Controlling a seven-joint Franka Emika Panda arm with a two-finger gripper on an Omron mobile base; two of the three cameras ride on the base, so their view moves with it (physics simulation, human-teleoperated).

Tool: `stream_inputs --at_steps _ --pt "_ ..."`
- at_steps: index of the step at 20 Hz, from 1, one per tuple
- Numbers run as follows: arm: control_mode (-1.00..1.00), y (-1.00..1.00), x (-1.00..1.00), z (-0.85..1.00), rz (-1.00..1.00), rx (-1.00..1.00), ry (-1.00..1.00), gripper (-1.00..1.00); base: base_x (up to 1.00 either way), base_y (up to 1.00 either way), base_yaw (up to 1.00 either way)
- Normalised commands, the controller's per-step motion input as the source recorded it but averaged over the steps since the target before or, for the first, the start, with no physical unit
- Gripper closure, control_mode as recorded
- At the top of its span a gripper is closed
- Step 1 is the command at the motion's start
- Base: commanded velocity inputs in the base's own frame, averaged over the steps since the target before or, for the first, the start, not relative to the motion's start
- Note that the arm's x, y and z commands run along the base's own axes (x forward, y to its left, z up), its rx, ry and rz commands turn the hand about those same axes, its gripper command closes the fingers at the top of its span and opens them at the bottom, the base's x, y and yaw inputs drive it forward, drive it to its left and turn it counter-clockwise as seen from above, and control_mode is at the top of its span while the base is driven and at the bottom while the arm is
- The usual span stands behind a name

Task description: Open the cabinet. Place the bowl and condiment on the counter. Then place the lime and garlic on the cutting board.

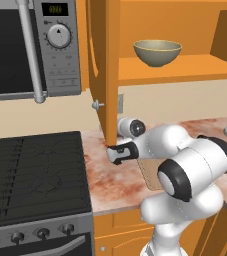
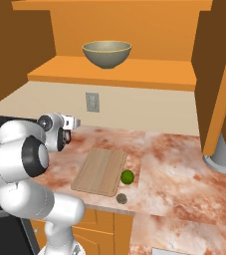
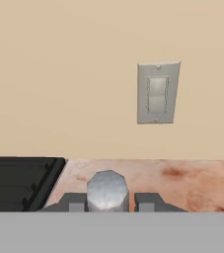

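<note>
No legible writing; microwave [image 1: 30,47] display is blurred. Pincer [image 3: 107,201] nearly closed around a faceted silver thing, identity unclear. Cabinet [image 1: 105,65] open, glossy bowl [image 2: 106,54] on its shelf. Wooden board [image 2: 100,171] on marbled worktop [image 2: 179,169]; lime [image 2: 127,177] at its edge, garlic [image 2: 121,199] just off it.
</note>
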Motion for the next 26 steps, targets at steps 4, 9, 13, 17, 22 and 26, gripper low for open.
stream_inputs --at_steps 4,9,13,17,22,26 --pt "-1.00 0.00 0.00 -0.09 0.00 -0.03 0.00 1.00 0.00 0.00 0.00" --pt "-1.00 0.00 0.00 -0.10 0.00 -0.02 0.00 1.00 0.00 0.00 0.00" --pt "-1.00 0.00 0.00 -0.11 0.00 0.00 0.00 1.00 0.00 0.00 0.00" --pt "-1.00 0.00 0.01 -0.12 0.00 0.00 0.00 1.00 0.00 0.00 0.00" --pt "-1.00 0.00 0.00 -0.15 0.00 0.00 0.00 1.00 0.00 0.00 0.00" --pt "-1.00 0.00 0.00 -0.17 0.00 0.00 0.00 1.00 0.00 0.00 0.00"
